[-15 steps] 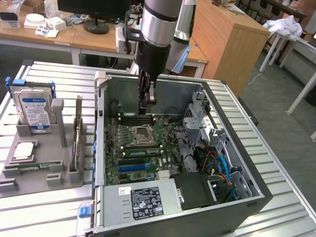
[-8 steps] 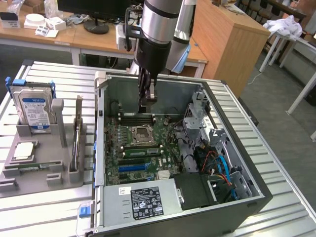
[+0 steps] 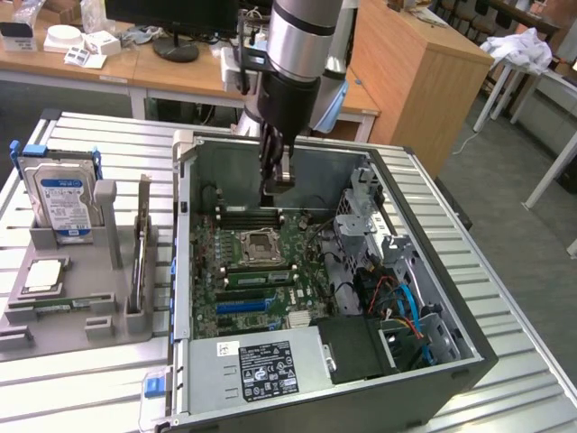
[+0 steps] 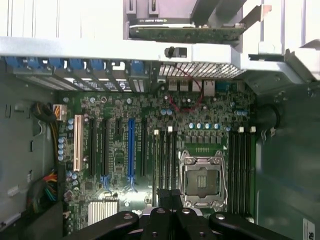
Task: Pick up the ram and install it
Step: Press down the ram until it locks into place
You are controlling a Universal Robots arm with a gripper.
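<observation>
Gripper [image 3: 278, 185]: black, on a silver and black arm [image 3: 302, 54]. Motherboard [image 3: 261, 271] below gripper: green, silver processor socket [image 3: 262, 244], black memory slots [image 4: 242, 167], one blue expansion slot [image 4: 131, 152], one cream slot [image 4: 78, 142]. Computer case [image 3: 451, 352]: dark grey outside, pale grey metal inside. Hard drive [image 3: 61, 200], well off from gripper: silver, blue-and-white label. Holder tray [image 3: 68, 311]: grey. Desk [image 3: 81, 379]: ribbed silver.

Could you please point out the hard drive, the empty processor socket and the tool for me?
hard drive [image 3: 61, 200]: exterior view, on its blue label.
processor socket [image 3: 261, 244]: exterior view, on the socket's open middle.
tool [image 4: 171, 200]: wrist view, between its shut fingertips.
</observation>
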